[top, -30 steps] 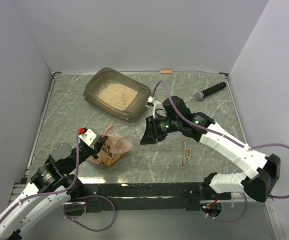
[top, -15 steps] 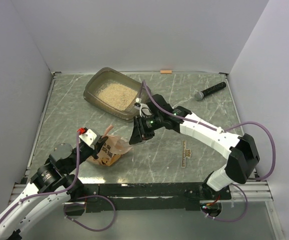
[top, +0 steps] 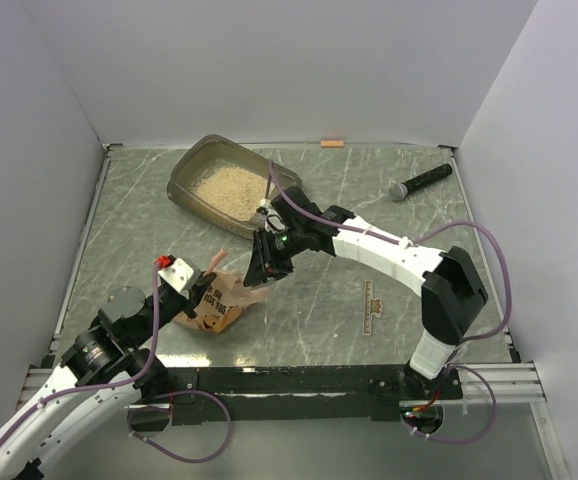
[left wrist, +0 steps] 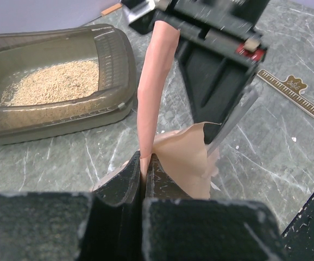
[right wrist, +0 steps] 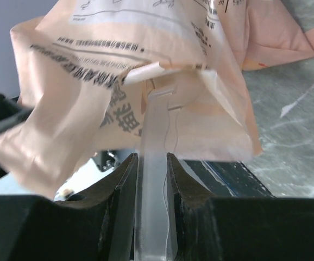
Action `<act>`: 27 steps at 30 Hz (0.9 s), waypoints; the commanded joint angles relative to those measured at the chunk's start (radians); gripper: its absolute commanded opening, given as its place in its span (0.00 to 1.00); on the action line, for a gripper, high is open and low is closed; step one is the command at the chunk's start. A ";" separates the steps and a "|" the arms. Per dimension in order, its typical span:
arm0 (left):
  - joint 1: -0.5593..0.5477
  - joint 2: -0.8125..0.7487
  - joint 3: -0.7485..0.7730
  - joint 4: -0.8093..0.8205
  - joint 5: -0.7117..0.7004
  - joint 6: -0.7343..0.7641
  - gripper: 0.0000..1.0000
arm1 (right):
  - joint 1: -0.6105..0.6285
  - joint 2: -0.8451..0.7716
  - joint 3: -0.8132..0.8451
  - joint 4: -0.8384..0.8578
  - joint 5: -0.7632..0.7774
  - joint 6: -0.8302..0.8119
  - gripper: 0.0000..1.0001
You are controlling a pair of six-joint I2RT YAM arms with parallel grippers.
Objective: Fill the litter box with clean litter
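Note:
The litter box (top: 191,176), a grey-brown tray, stands at the back left with beige litter (top: 227,188) in it. It also shows in the left wrist view (left wrist: 113,54). The orange-pink pouch (top: 231,297) is held by my left arm in front of the box. My left gripper (top: 200,292) is shut on a pink edge of the pouch (left wrist: 157,70), jaws (left wrist: 145,159) pressed together on it. My right gripper (top: 260,270) is shut on a clear plastic tool that reaches into the pouch (right wrist: 146,70), jaws (right wrist: 152,159) close around it.
A black microphone-like stick (top: 419,182) lies at the back right. A small ruler (top: 374,305) lies on the table right of the pouch, also in the left wrist view (left wrist: 287,93). An orange tag (top: 332,143) sits at the back wall.
My right arm has swung left from the table's middle to the pouch, and its gripper now holds the clear tool at the pouch's opening. The left arm has stayed put.

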 commanded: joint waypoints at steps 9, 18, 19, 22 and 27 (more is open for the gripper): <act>-0.005 -0.014 0.019 0.085 0.006 -0.028 0.01 | -0.003 0.158 -0.101 0.272 -0.120 0.113 0.00; -0.005 -0.003 0.018 0.084 0.002 -0.029 0.01 | -0.005 0.163 -0.262 0.732 -0.239 0.214 0.00; -0.003 0.000 0.018 0.084 0.002 -0.029 0.01 | -0.006 0.160 -0.299 0.769 -0.246 0.242 0.00; -0.005 0.003 0.018 0.082 0.003 -0.029 0.01 | -0.009 0.151 -0.380 0.984 -0.304 0.315 0.00; -0.005 0.003 0.014 0.090 0.017 -0.029 0.01 | -0.015 0.166 -0.503 1.359 -0.364 0.468 0.00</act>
